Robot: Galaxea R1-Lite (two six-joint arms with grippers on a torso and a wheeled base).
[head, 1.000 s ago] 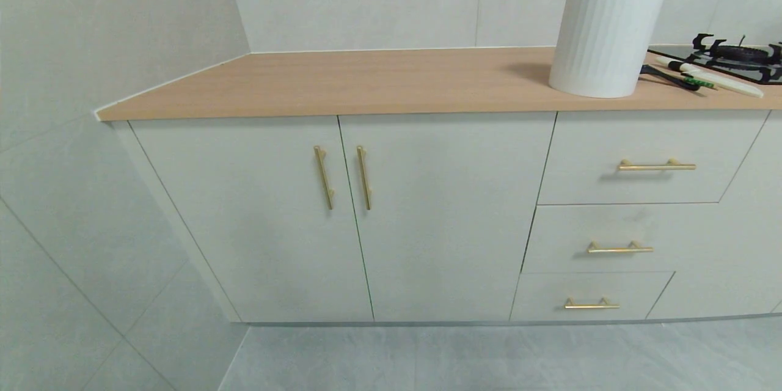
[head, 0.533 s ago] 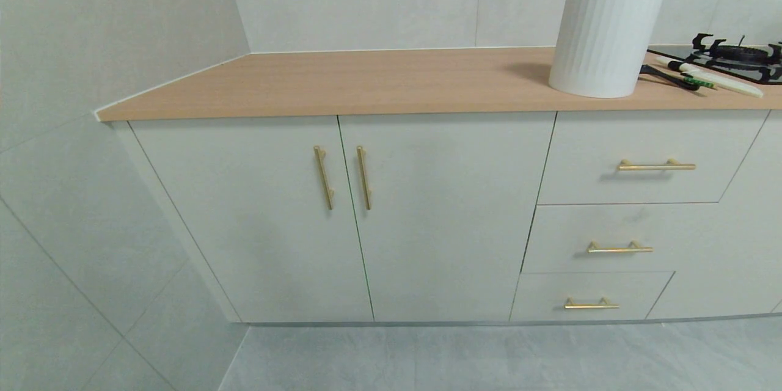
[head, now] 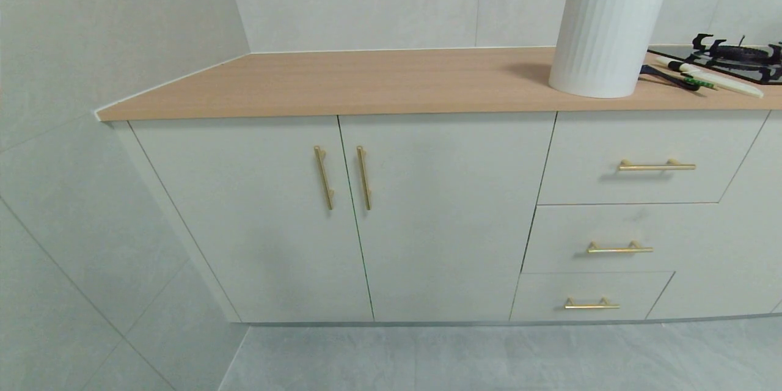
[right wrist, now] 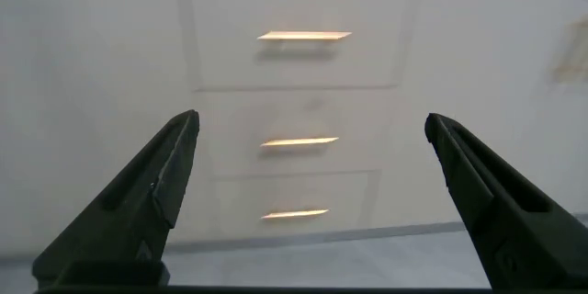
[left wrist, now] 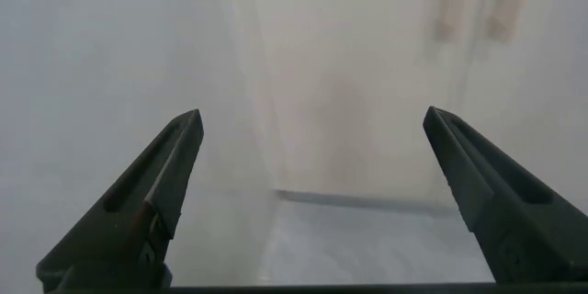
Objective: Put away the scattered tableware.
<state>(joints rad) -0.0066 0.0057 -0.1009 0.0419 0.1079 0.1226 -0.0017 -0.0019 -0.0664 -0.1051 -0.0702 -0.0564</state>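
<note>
Canister [head: 605, 36] stands on countertop [head: 366, 82] just beside utensils [head: 708, 78].

Wooden countertop [head: 366, 82], ribbed white container [head: 605, 30] upright, utensils [head: 733, 85] beside stove [head: 736, 52]

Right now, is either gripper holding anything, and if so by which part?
Nothing is held. The left gripper and the right gripper are both open and empty; the utensils lie on the counter.

No readable text, label, number or sign. Checked white ribbed container [head: 605, 30], cabinet doors [head: 244, 220], drawer fronts [head: 647, 134], utensils [head: 702, 79] on desk [head: 366, 79]: surfaces plain, or too small to tell.
</note>
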